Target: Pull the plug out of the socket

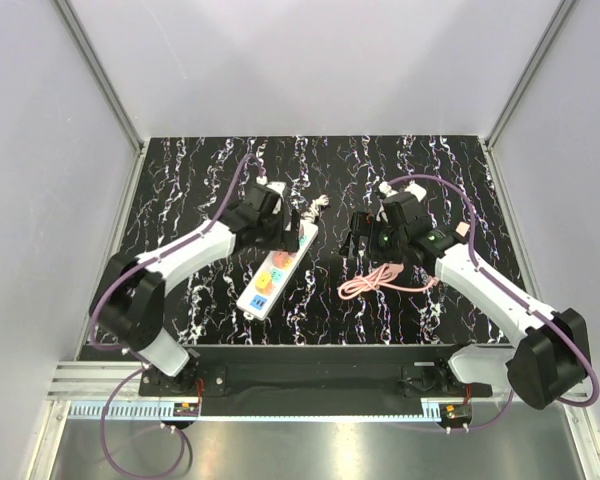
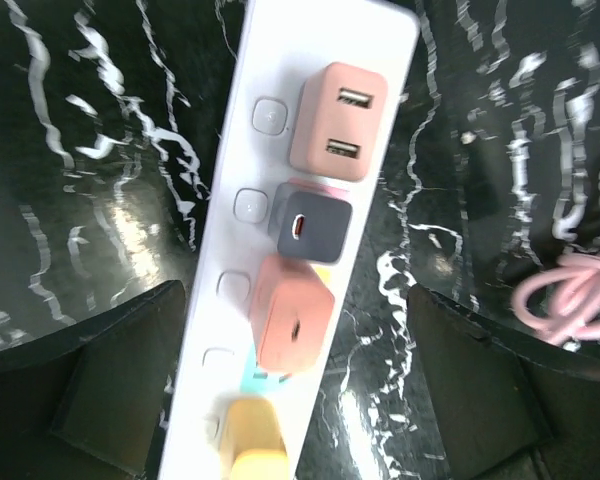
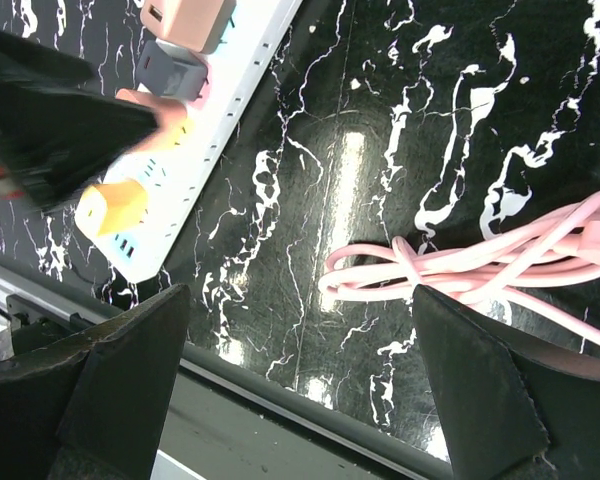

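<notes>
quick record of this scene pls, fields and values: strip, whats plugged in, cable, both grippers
socket: white power strip, flat on the table, slanted
plugged in: pink two-port adapter, grey adapter, salmon adapter, yellow plug
pink cable: coiled loose, right of the strip, apart from it
left gripper: open, fingers either side of the strip
right gripper: open, empty, near the cable

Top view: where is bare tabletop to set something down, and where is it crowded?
Bare: the far band of table behind the left gripper and right gripper, and the near patch between socket and pink cable. Crowded: the middle, around those four.
</notes>
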{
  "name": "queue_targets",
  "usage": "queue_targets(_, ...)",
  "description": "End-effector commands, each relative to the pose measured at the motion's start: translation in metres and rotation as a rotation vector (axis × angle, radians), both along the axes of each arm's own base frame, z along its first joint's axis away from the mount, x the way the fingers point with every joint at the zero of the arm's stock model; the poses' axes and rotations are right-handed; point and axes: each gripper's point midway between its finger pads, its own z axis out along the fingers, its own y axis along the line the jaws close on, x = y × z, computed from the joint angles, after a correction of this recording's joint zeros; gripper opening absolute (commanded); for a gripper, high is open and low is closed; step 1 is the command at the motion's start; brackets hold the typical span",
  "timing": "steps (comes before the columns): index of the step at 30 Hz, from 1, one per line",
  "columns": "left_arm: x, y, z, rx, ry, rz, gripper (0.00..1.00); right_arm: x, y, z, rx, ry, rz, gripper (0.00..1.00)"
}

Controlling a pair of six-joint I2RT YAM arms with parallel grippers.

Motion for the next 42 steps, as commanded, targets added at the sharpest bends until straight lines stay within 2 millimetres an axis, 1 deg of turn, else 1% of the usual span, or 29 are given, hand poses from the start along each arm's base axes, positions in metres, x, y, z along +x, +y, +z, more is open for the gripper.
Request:
queue_targets(1, 0.002, 0.019, 0.034, 0.036, -0.099, 0.022, 0.99, 0.011, 0.01, 0.015, 0.036, -0.016, 0.016, 1.0)
queue_targets(3, -0.009, 0.031, 0.048, 0.025, -0.125, 0.037, 0.99, 0.012, 0.015, 0.012, 0.042, 0.006, 0.033, 1.0)
queue_targets(4, -0.019, 0.038, 0.04, 0.023, -0.105, 0.05, 0.99, 0.012, 0.016, 0.011, 0.044, 0.01, 0.035, 1.0)
queue_targets(5, -0.023, 0.045, 0.045, 0.005, -0.114, 0.071, 0.99, 0.012, 0.017, 0.011, 0.045, 0.015, 0.032, 1.0)
queue_targets(6, -0.03, 0.05, 0.059, -0.034, -0.148, 0.084, 0.99, 0.014, 0.017, 0.011, 0.047, 0.013, 0.03, 0.99)
queue_targets(7, -0.044, 0.054, 0.048, -0.062, -0.115, 0.089, 0.97, 0.015, 0.018, 0.012, 0.045, 0.011, 0.03, 1.0)
queue_targets(8, -0.047, 0.059, 0.05, -0.091, -0.121, 0.108, 0.94, 0.017, 0.018, 0.013, 0.043, 0.006, 0.028, 1.0)
queue_targets(9, -0.055, 0.064, 0.062, -0.132, -0.161, 0.123, 0.82, 0.018, 0.019, 0.012, 0.039, 0.008, 0.034, 1.0)
queue_targets(10, -0.063, 0.063, 0.063, -0.183, -0.149, 0.125, 0.71, 0.02, 0.02, 0.011, 0.038, 0.011, 0.04, 0.99)
queue_targets(11, -0.073, 0.07, 0.049, -0.193, -0.123, 0.146, 0.61, 0.022, 0.025, 0.01, 0.042, 0.022, 0.055, 1.0)
queue_targets(13, -0.082, 0.075, 0.059, -0.27, -0.154, 0.189, 0.41, 0.026, 0.029, 0.009, 0.043, 0.031, 0.069, 1.0)
queue_targets(15, -0.091, 0.08, 0.049, -0.301, -0.14, 0.213, 0.39, 0.031, 0.036, 0.008, 0.056, 0.051, 0.073, 1.0)
queue_targets(16, -0.094, 0.08, 0.051, -0.335, -0.135, 0.23, 0.35, 0.035, 0.04, 0.013, 0.066, 0.049, 0.072, 1.0)
queue_targets(17, -0.097, 0.078, 0.049, -0.352, -0.125, 0.239, 0.32, 0.038, 0.044, 0.008, 0.071, 0.076, 0.06, 1.0)
queue_targets(18, -0.101, 0.077, 0.04, -0.363, -0.102, 0.244, 0.29, 0.04, 0.046, 0.007, 0.073, 0.085, 0.054, 1.0)
queue_targets(19, -0.102, 0.071, 0.041, -0.413, -0.088, 0.249, 0.19, 0.044, 0.05, 0.012, 0.085, 0.083, 0.042, 1.0)
queue_targets(20, -0.103, 0.067, 0.04, -0.438, -0.077, 0.249, 0.16, 0.047, 0.052, 0.011, 0.085, 0.096, 0.022, 1.0)
queue_targets(21, -0.107, 0.065, 0.03, -0.452, -0.049, 0.251, 0.12, 0.049, 0.055, 0.004, 0.092, 0.142, -0.011, 1.0)
queue_targets(22, -0.107, 0.062, 0.03, -0.485, -0.037, 0.265, 0.08, 0.05, 0.063, 0.009, 0.106, 0.149, -0.017, 1.0)
queue_targets(23, -0.108, 0.062, 0.026, -0.492, -0.028, 0.277, 0.01, 0.051, 0.07, 0.006, 0.113, 0.178, -0.039, 1.0)
queue_targets(25, -0.11, 0.066, 0.014, -0.484, -0.005, 0.321, 0.0, 0.04, 0.09, 0.009, 0.111, 0.192, -0.027, 1.0)
queue_targets(28, -0.111, 0.071, 0.003, -0.471, 0.014, 0.36, 0.0, 0.042, 0.116, 0.018, 0.127, 0.213, -0.087, 1.0)
queue_targets(29, -0.111, 0.072, 0.002, -0.471, 0.014, 0.37, 0.0, 0.032, 0.13, 0.009, 0.136, 0.278, -0.093, 1.0)
queue_targets(31, -0.11, 0.074, 0.0, -0.478, 0.012, 0.378, 0.0, 0.028, 0.148, 0.013, 0.158, 0.306, -0.077, 1.0)
queue_targets(32, -0.11, 0.075, -0.002, -0.479, 0.014, 0.379, 0.0, 0.02, 0.157, 0.006, 0.141, 0.332, -0.082, 1.0)
queue_targets(34, -0.111, 0.075, -0.003, -0.483, 0.019, 0.373, 0.0, 0.017, 0.169, 0.012, 0.147, 0.319, -0.079, 1.0)
queue_targets(37, -0.111, 0.078, -0.012, -0.485, 0.039, 0.385, 0.0, 0.008, 0.183, 0.009, 0.138, 0.333, -0.105, 1.0)
queue_targets(38, -0.112, 0.079, -0.016, -0.483, 0.048, 0.389, 0.0, 0.004, 0.184, 0.001, 0.12, 0.37, -0.131, 1.0)
queue_targets(42, -0.114, 0.075, -0.023, -0.522, 0.076, 0.381, 0.0, -0.006, 0.188, -0.013, 0.08, 0.404, -0.185, 1.0)
